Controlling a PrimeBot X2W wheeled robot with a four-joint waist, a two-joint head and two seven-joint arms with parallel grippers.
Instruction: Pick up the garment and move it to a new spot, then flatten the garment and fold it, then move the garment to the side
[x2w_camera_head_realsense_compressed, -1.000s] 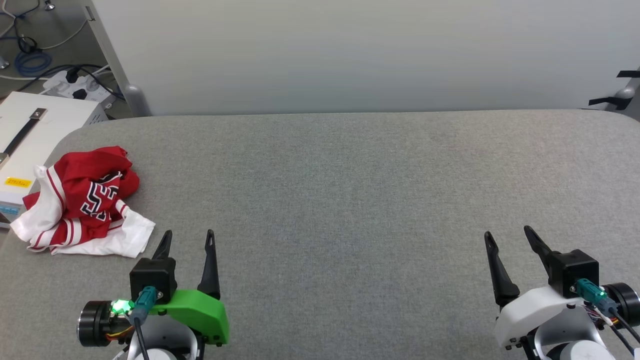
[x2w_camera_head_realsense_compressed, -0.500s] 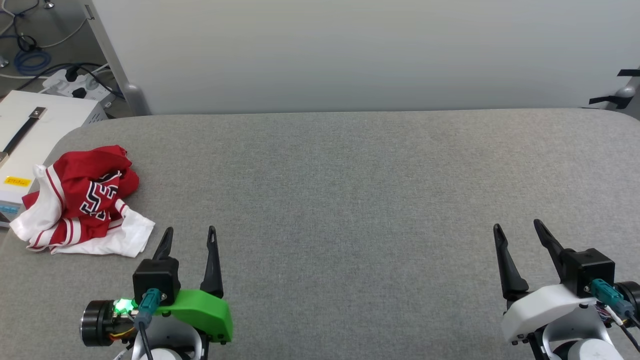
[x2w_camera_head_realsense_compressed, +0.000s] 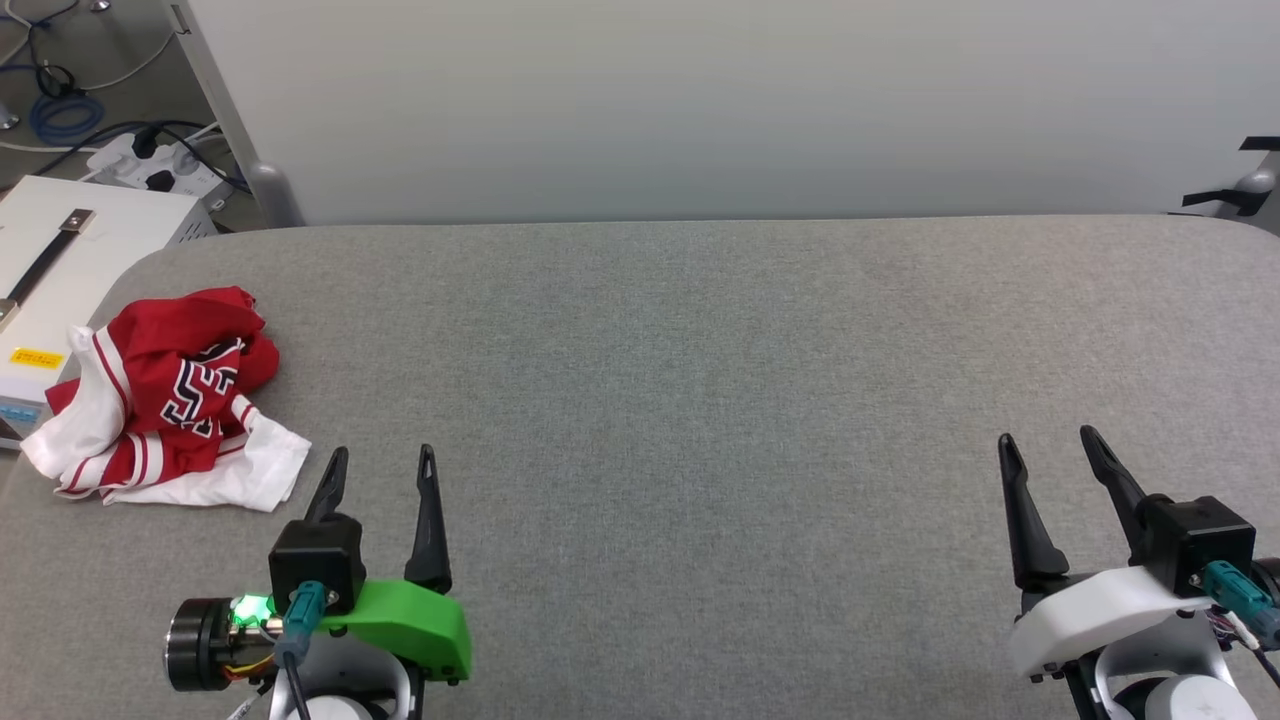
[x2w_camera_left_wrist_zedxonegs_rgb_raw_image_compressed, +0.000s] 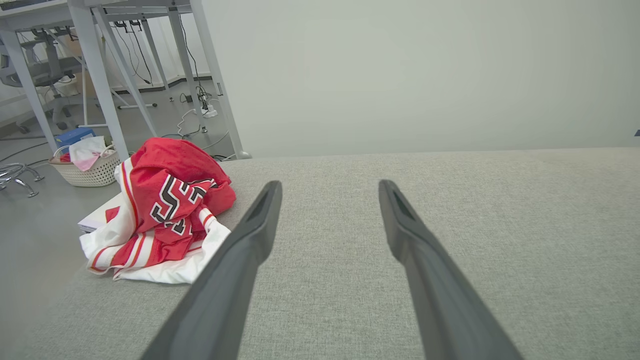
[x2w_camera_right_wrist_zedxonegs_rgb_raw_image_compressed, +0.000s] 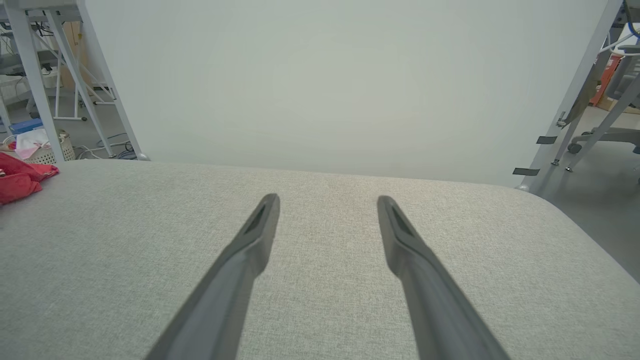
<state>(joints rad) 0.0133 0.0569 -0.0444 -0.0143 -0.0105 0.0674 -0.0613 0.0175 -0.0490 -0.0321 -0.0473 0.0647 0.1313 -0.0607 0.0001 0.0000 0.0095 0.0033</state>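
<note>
The garment (x2w_camera_head_realsense_compressed: 165, 400) is a crumpled red jersey with white sleeves and black-and-white lettering, lying in a heap at the left end of the grey table (x2w_camera_head_realsense_compressed: 700, 380). My left gripper (x2w_camera_head_realsense_compressed: 384, 457) stands open just right of and nearer than the heap, with nothing between its fingers. In the left wrist view the garment (x2w_camera_left_wrist_zedxonegs_rgb_raw_image_compressed: 160, 210) lies left of the left gripper (x2w_camera_left_wrist_zedxonegs_rgb_raw_image_compressed: 327, 186), close to its left finger. My right gripper (x2w_camera_head_realsense_compressed: 1045, 438) is open over the table's right side, far from the cloth. The right wrist view has the right gripper (x2w_camera_right_wrist_zedxonegs_rgb_raw_image_compressed: 326, 200) open and a red edge of the garment (x2w_camera_right_wrist_zedxonegs_rgb_raw_image_compressed: 20, 180) at far left.
A white box (x2w_camera_head_realsense_compressed: 60, 270) with a yellow label stands beside the table's left end, partly under the cloth's edge. A pale wall panel (x2w_camera_head_realsense_compressed: 700, 100) runs behind the table. A wicker basket (x2w_camera_left_wrist_zedxonegs_rgb_raw_image_compressed: 87, 167) and cables lie on the floor at left.
Both grippers have risen a little, the right one more. The garment has not moved on the table.
</note>
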